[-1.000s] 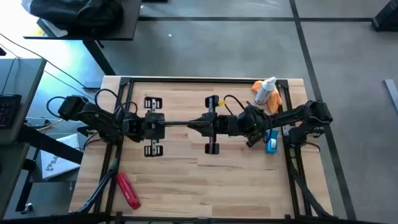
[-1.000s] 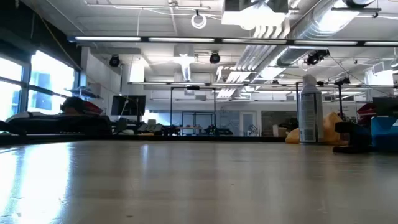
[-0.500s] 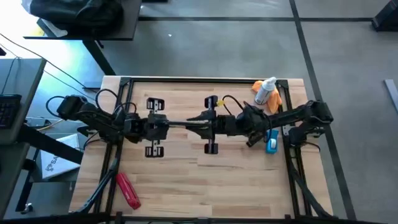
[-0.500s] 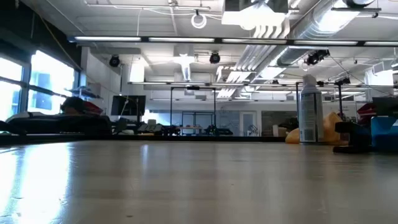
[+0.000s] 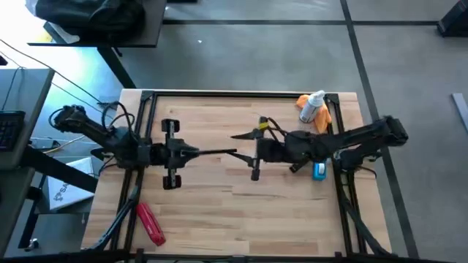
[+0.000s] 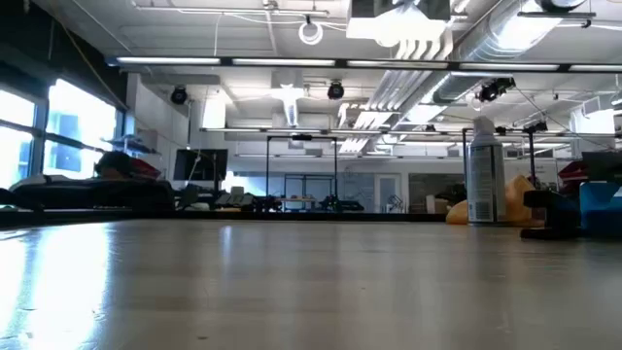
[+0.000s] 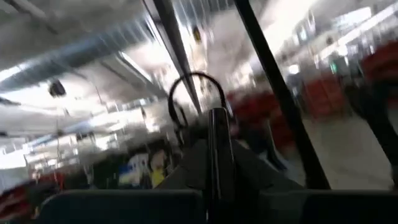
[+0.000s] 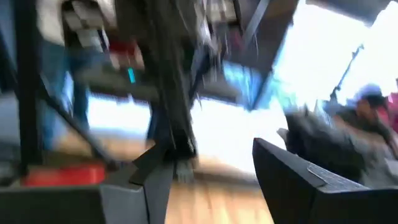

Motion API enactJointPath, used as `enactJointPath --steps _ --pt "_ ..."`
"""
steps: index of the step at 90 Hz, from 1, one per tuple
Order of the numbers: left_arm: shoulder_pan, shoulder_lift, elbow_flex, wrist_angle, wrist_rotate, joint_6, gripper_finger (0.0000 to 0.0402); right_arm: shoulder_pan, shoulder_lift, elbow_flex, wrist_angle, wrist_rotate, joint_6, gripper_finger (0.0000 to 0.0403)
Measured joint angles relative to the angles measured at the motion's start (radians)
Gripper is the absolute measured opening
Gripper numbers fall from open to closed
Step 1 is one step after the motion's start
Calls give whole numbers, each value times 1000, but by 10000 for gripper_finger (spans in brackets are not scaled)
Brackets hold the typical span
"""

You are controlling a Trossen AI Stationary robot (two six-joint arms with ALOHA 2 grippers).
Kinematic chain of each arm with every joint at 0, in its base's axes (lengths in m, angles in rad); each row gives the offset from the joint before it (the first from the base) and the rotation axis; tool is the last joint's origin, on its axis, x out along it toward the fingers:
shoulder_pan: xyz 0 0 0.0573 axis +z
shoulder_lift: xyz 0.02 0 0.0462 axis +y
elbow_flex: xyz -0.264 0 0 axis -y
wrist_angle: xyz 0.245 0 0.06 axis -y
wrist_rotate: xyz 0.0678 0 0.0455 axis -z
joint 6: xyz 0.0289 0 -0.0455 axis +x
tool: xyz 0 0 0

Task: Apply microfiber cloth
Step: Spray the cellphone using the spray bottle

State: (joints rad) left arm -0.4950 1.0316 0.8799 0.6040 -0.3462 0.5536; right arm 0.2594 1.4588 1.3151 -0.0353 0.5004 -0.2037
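The orange-yellow microfiber cloth (image 5: 305,109) lies bunched at the table's far right corner, partly under the white spray bottle (image 5: 315,106); in the low view it shows behind the bottle (image 6: 525,202). No gripper touches it. My left gripper (image 5: 235,151) hangs above the table's middle, pointing right, its fingers (image 7: 217,155) shut together on a thin dark object. My right gripper (image 5: 234,136) faces it, pointing left, with its fingers (image 8: 155,180) standing wide apart and nothing between them. Both are raised clear of the table and do not show in the low view.
A red tool with a handle (image 5: 151,223) lies near the front left corner. A blue object (image 5: 319,169) lies under my right arm by the right edge. A black frame rail (image 5: 241,93) runs around the wooden table.
The two grippers have drawn apart. My left gripper has gone a little toward the table's left and near edges. My right gripper has drawn back toward the right edge and has turned about its own axis. The cloth and the bottle have stayed where they were.
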Motion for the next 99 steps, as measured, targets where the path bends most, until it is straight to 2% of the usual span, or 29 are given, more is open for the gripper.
enactJointPath --steps 9,19,27,38,43,49,66,77,87,99 --pt "-46 -21 0 -97 -68 -33 13 3 -29 0 -191 114 88 187" --pt "-72 -17 -14 -196 -209 -101 14 3 -39 0 -373 208 176 187" --pt "-79 -15 -75 -189 -293 -158 14 -2 -57 -1 -490 289 243 187" --pt "-73 0 -182 -95 -406 -226 14 -38 -91 -1 -641 388 352 186" --pt "-66 15 -229 -34 -442 -237 14 -72 -113 3 -717 367 407 183" --pt "-58 35 -277 39 -452 -245 14 -127 -134 29 -808 293 432 178" --pt "-8 105 -345 147 -450 -290 15 -313 -116 166 -1140 105 376 167" --pt "21 150 -344 160 -449 -295 15 -431 -87 269 -1345 50 266 165" --pt "45 163 -344 155 -449 -291 16 -520 -63 340 -1520 48 99 165" --pt "52 164 -344 156 -451 -291 16 -599 -72 331 -1536 40 -141 165"
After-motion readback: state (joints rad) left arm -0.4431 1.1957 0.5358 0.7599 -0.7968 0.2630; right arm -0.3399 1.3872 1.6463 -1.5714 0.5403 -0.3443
